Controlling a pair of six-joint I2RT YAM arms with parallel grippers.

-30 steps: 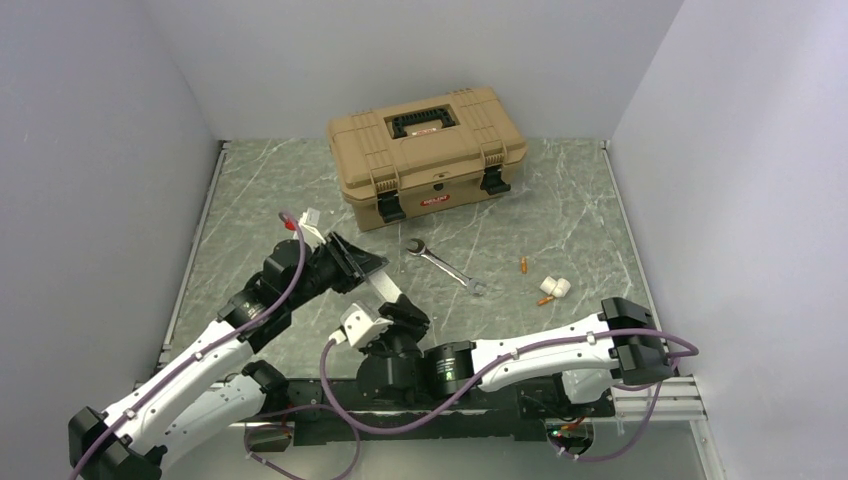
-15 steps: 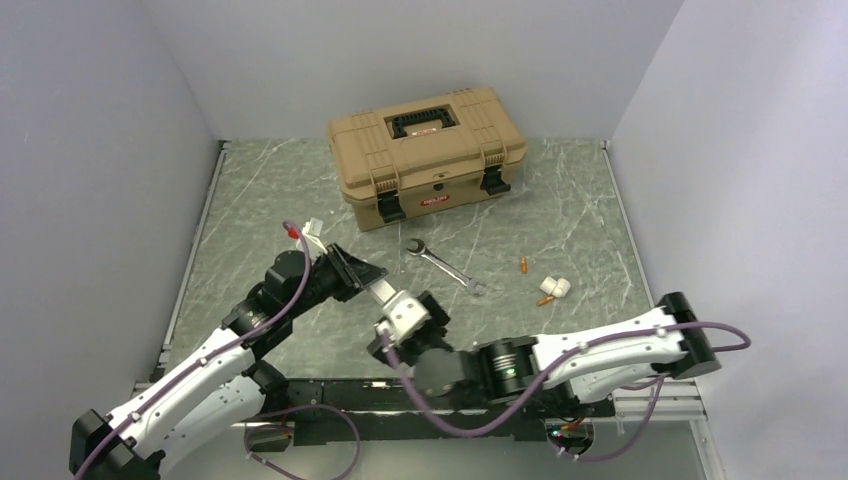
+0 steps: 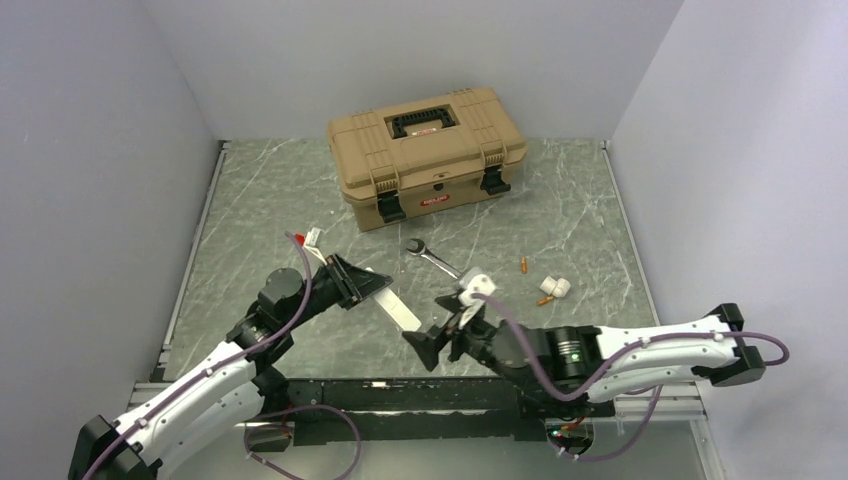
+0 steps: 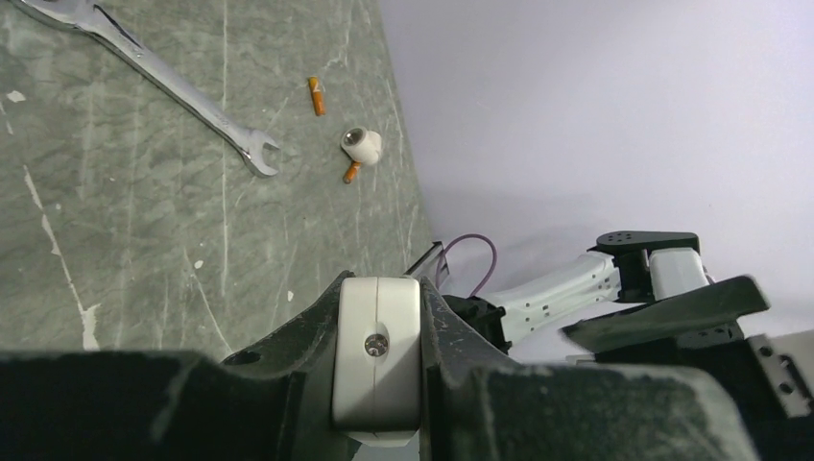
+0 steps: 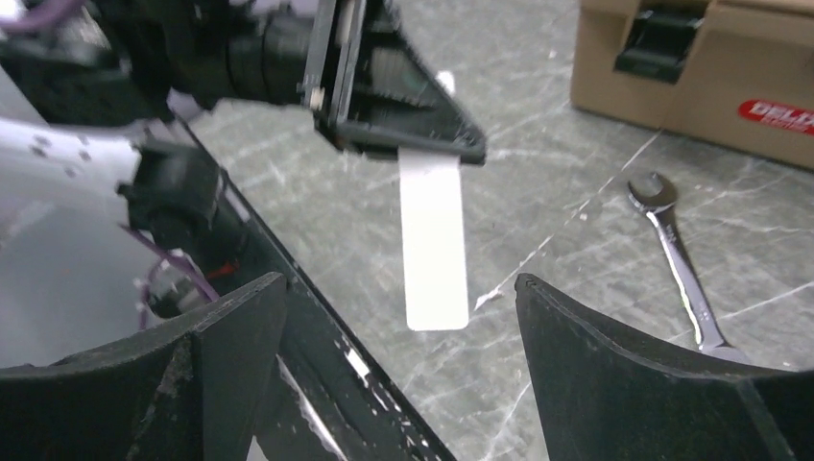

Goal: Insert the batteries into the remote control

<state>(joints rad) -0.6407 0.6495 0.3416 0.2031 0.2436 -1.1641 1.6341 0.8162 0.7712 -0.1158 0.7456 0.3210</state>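
Observation:
My left gripper [image 3: 366, 286] is shut on one end of the remote control [image 3: 396, 306], a slim white bar that sticks out toward the table's front and is held above the surface. The left wrist view shows the remote control's [image 4: 376, 360] screwed end face clamped between the left gripper's [image 4: 380, 284] jaws. My right gripper [image 3: 437, 342] stands wide open just right of the bar's free end, touching nothing. In the right wrist view the remote control [image 5: 434, 240] hangs ahead of the right gripper [image 5: 401, 282]. Two small orange batteries [image 3: 523, 264] [image 3: 545, 299] lie at the right.
A steel wrench [image 3: 445, 265] lies mid-table, beyond the right gripper. A small white cylindrical piece [image 3: 555, 288] sits between the batteries. A tan toolbox [image 3: 425, 150], latched shut, stands at the back. The table's front rail [image 5: 317, 336] runs under the right gripper.
My right gripper opened wide and drew back to the right, off the remote's free end, as its arm swung right. The left gripper closed further on the remote and sank slightly.

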